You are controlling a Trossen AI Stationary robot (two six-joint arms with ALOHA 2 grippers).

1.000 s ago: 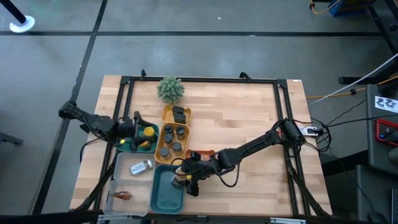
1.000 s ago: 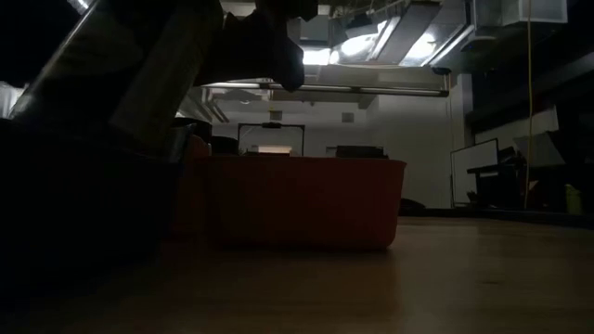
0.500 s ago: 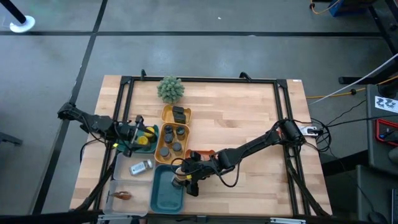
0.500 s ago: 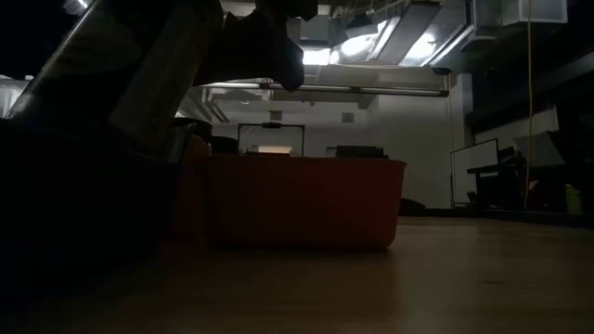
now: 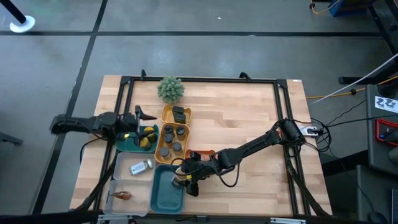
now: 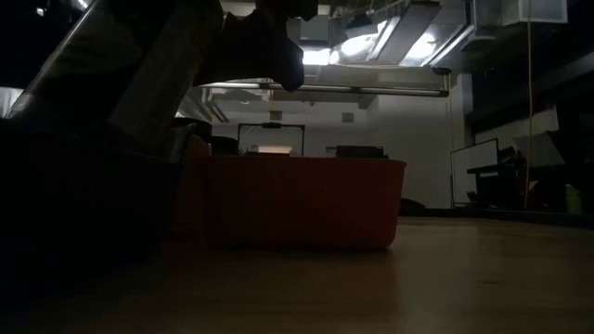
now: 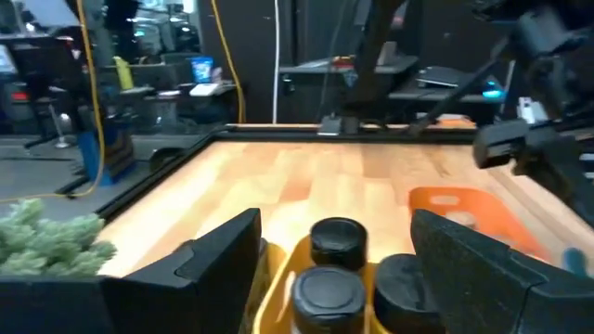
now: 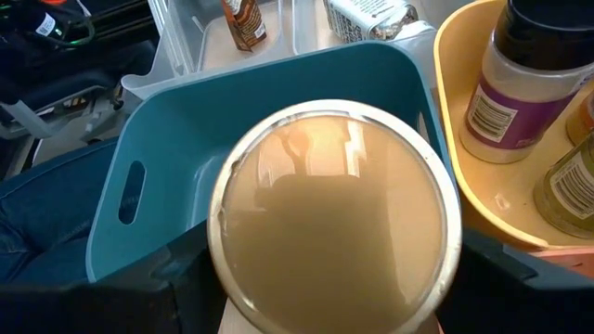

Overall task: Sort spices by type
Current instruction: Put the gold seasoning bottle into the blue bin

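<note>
My right gripper (image 5: 182, 178) is shut on an upturned spice jar, its tan contents showing through its round base, at the far right corner of the teal tray (image 5: 163, 194). The yellow tray (image 5: 163, 151) beside it holds several dark-capped jars (image 5: 172, 138), which stand upright on its floor. My left gripper (image 5: 140, 116) is open and level at the table's left. It hangs over the far end of a green tray (image 5: 128, 144) that holds yellow-capped jars (image 5: 147, 133). In the left wrist view its fingers (image 7: 218, 260) frame the dark-capped jars (image 7: 336, 243) farther off. My right gripper pinches the jar near its upturned base, one finger (image 8: 153, 283) on each side of the jar. The fingers slant down from the table's right side. The jar is upside down; the base hides its cap, so whether it rests on the teal tray cannot be told.
An orange tray (image 5: 203, 153) lies right of the yellow one, under my right arm. A clear tray (image 5: 118, 171) at the near left holds a bottle on its side (image 5: 142, 166) and a brown packet (image 5: 122, 195). A fuzzy green plant (image 5: 170, 89) stands at the far edge.
My left arm has swung about its base: its gripper has gone a little toward the table's far edge, off the yellow-capped jars, and has rolled slightly. It stays open. My right gripper and its jar have kept still.
</note>
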